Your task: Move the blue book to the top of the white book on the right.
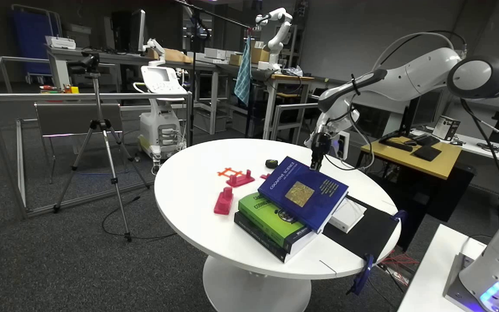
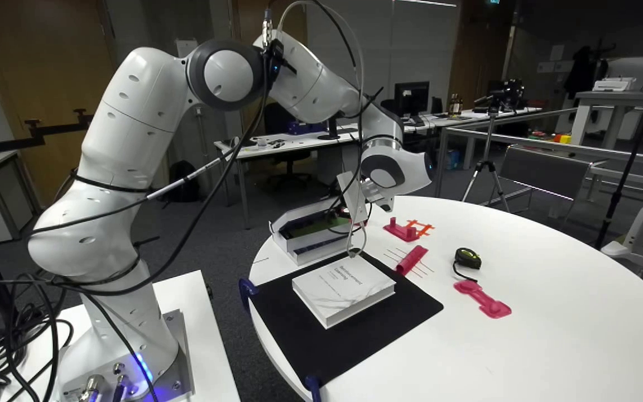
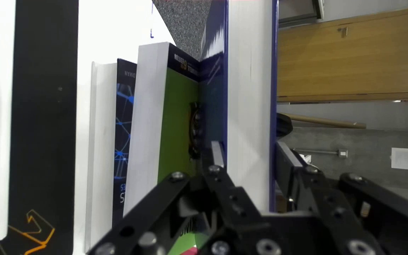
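The navy-blue book [image 1: 306, 190] lies tilted over the green book [image 1: 271, 216], partly resting on it, in an exterior view. Its page edge also shows in an exterior view [image 2: 303, 216] and in the wrist view [image 3: 249, 92]. My gripper [image 1: 315, 167] is shut on the blue book at one edge, with the fingers [image 3: 248, 156] on its two covers. The wrist view shows a wedge-shaped gap between the blue and green books. The white book [image 2: 345, 285] lies flat on a black mat, beside the stack; it is partly covered by the blue book in an exterior view [image 1: 348, 214].
A dark book [image 1: 260, 236] lies under the green book. The black mat [image 2: 377, 335] is clamped at the table edge by blue clamps [image 2: 248, 289]. Pink parts [image 1: 224, 201], an orange lattice [image 1: 231, 172] and a tape measure [image 2: 468, 258] lie on the round white table [image 2: 550, 335].
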`<state>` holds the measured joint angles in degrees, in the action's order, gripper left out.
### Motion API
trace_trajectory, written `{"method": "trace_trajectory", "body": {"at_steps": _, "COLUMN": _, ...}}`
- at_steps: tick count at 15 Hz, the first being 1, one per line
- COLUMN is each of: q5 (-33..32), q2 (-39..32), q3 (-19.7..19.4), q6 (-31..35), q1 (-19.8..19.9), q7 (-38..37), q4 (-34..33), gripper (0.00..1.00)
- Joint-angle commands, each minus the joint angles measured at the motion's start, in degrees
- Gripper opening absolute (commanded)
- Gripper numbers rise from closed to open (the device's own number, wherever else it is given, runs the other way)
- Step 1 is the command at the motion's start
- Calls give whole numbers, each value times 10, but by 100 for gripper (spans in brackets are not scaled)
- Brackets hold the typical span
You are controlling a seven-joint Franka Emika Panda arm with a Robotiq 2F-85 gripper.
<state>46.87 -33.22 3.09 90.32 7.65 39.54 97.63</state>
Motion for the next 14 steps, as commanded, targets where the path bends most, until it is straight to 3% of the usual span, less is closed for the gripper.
{"method": "trace_trajectory", "body": {"at_steps": 1, "q5": 8, "q2": 45, "q3": -7, "q6": -37, "q1": 15, "q7": -10, "q4": 14, "gripper": 15}}
{"method": "trace_trajectory", "body": {"at_steps": 7, "q5": 2, "q2": 49, "q3": -17, "q6": -47, "q1": 19, "q7": -9, "q4": 11, "gripper": 15}}
{"method": "trace_trajectory", "body": {"at_steps": 14, "q5": -28, "q2": 36, "q3": -21, "q6": -125, "q1": 39, "q7": -10, "q4": -15, "gripper": 15}}
